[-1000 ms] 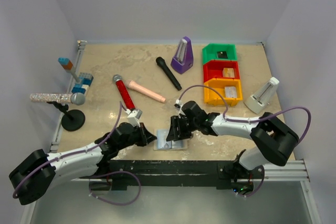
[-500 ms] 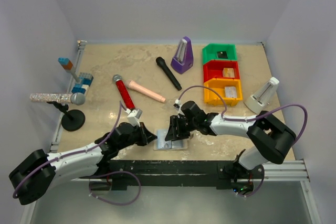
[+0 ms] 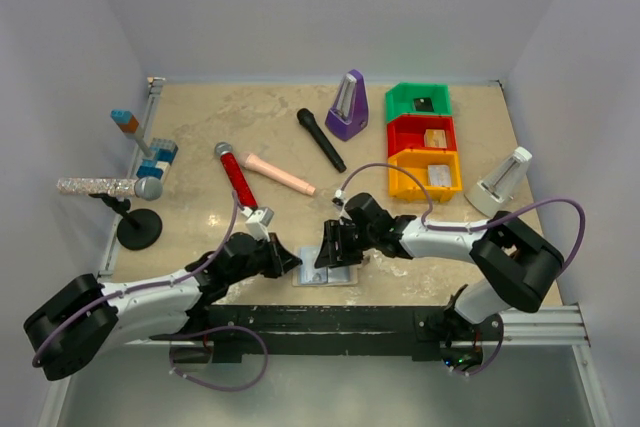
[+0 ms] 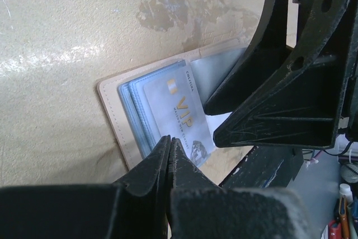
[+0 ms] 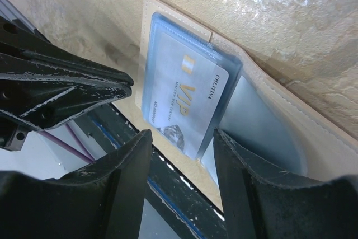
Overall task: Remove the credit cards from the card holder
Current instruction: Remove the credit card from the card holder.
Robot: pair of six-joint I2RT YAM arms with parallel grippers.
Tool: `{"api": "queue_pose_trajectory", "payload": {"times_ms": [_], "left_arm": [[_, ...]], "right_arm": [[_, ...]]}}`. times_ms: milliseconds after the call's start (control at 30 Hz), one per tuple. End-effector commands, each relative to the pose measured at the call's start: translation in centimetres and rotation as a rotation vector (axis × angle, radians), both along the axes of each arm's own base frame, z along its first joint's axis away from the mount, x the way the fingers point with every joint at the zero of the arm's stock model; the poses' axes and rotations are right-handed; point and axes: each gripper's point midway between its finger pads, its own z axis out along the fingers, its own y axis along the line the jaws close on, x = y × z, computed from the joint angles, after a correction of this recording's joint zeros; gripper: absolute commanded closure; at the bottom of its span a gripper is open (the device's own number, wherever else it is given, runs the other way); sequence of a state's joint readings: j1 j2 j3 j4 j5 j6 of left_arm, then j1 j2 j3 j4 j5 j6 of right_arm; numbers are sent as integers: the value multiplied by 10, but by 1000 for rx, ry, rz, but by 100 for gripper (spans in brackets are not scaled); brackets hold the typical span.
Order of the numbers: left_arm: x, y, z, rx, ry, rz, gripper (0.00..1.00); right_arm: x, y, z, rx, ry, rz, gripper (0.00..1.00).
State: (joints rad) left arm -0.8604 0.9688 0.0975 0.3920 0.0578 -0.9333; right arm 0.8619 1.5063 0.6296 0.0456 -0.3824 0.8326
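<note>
**Card holder.** The card holder (image 3: 326,277) lies open and flat on the table, at the middle of the near edge, pale blue inside facing up with tan edging round it. One silver-grey credit card (image 4: 178,110), printed "VIP" in gold, lies face up on the holder's left panel, over the clear blue pockets. One short end of the card projects past the pocket edge toward the near edge of the table. No other cards can be made out.

**Left gripper.** The left gripper (image 4: 169,139) approaches from the left with its jaws fully closed, tips pressed together. The tips stand at the card's long outer edge. Whether they touch or pinch the card cannot be told.

**Right gripper.** The right gripper (image 5: 180,137) approaches from the right with its jaws about half open and nothing between them. In its wrist view the two fingers straddle the card's projecting end. In the left wrist view its fingertips stand over the holder's right panel, just beside the card's inner edge. Contact cannot be confirmed.

**Surroundings.** Well apart from the holder:
- Three stacked bins (image 3: 424,139), green, red and yellow, sit toward the far right corner.
- A purple metronome (image 3: 347,106) stands at the far edge.
- A black microphone (image 3: 320,139) lies just left of the metronome.
</note>
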Motion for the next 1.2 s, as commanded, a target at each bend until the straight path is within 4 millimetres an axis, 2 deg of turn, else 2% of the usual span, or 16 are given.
{"api": "queue_pose_trajectory", "payload": {"times_ms": [0,367,967,1167], "left_arm": [[-1,-4,1,-33,-7,-6,100],[-6,3,-15,-6,29,5,100],[-11,9,-25,7,46,7,100],[-13,11,-28,10,49,7,100]], "right_arm": [[4,-4,-7,-19,-6,-41,47],[4,4,-7,58,7,-73,53],[7,10,8,178,-16,-119,64],[8,8,13,198,-31,-138,59]]}}
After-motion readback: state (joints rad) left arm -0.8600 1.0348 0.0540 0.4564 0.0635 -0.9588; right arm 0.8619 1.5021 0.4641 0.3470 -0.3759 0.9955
